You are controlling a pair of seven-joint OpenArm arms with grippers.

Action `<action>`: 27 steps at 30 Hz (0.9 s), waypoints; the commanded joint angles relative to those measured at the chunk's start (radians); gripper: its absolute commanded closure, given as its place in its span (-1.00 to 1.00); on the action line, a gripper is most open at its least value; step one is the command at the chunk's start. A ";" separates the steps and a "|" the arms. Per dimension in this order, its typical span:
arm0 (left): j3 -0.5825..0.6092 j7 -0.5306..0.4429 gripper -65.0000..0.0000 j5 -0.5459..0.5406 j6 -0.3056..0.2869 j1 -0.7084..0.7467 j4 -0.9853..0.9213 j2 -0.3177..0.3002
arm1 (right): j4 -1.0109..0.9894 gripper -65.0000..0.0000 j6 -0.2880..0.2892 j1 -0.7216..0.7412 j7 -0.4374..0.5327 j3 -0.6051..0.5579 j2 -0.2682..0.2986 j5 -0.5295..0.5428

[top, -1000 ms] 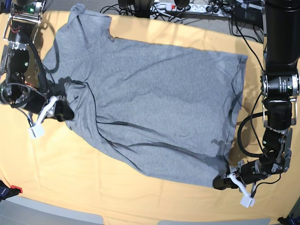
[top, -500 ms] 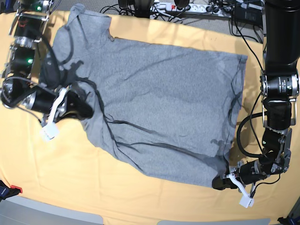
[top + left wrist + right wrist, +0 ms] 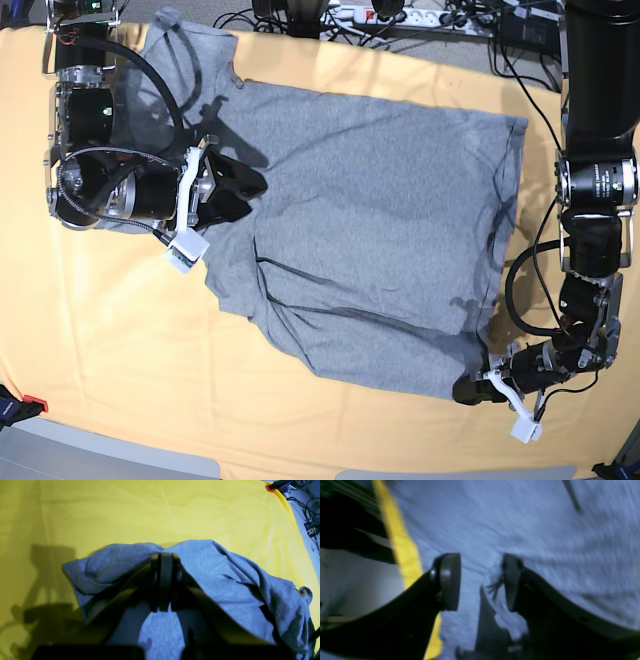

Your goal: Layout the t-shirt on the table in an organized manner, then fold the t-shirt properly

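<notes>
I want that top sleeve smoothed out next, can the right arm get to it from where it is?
Probably yes. The right gripper hangs open over the t-shirt, and the sleeve lies close beside it with nothing between them.

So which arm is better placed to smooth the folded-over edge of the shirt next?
Right arm: its open gripper hovers over the shirt at the folded-over side, while the left gripper is shut on the opposite corner.

You have bare counter (image 3: 120, 350) along the near side; the t-shirt (image 3: 370, 230) fills the middle, and cables and a power strip (image 3: 400, 18) crowd the far edge.
</notes>
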 commanded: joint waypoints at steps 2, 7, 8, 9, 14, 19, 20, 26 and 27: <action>-0.006 -0.021 1.00 -0.024 -0.007 -0.044 0.016 -0.009 | 0.023 0.03 0.006 0.038 -0.013 0.008 0.010 0.064; -0.006 -0.020 1.00 -0.024 -0.007 -0.044 0.017 -0.009 | 0.027 0.03 0.006 0.092 -0.013 0.043 0.011 0.028; -0.006 -0.018 1.00 -0.024 -0.007 -0.044 0.017 -0.009 | 0.027 0.03 0.006 0.097 0.006 0.056 0.011 -0.007; -0.006 -0.018 1.00 -0.024 -0.007 -0.044 0.017 -0.009 | 0.027 0.03 0.006 0.097 0.036 0.068 0.011 -0.055; -0.006 -0.018 1.00 -0.024 -0.007 -0.044 0.016 -0.009 | 0.002 0.03 -0.023 0.096 0.193 0.088 0.011 -0.305; -0.006 -0.018 1.00 -0.024 -0.007 -0.044 0.017 -0.009 | -0.135 0.03 -0.076 0.097 0.306 0.088 0.011 -0.359; -0.006 -0.018 1.00 -0.024 -0.007 -0.044 0.017 -0.009 | -0.165 0.03 -0.076 0.097 0.320 0.088 0.011 -0.358; -0.006 -0.018 1.00 -0.024 -0.007 -0.044 0.017 -0.009 | -0.235 0.04 -0.030 0.097 0.320 0.088 0.011 -0.253; -0.006 -0.018 1.00 -0.024 -0.007 -0.044 0.017 -0.008 | -0.234 0.09 -0.015 0.097 0.320 0.088 0.011 -0.224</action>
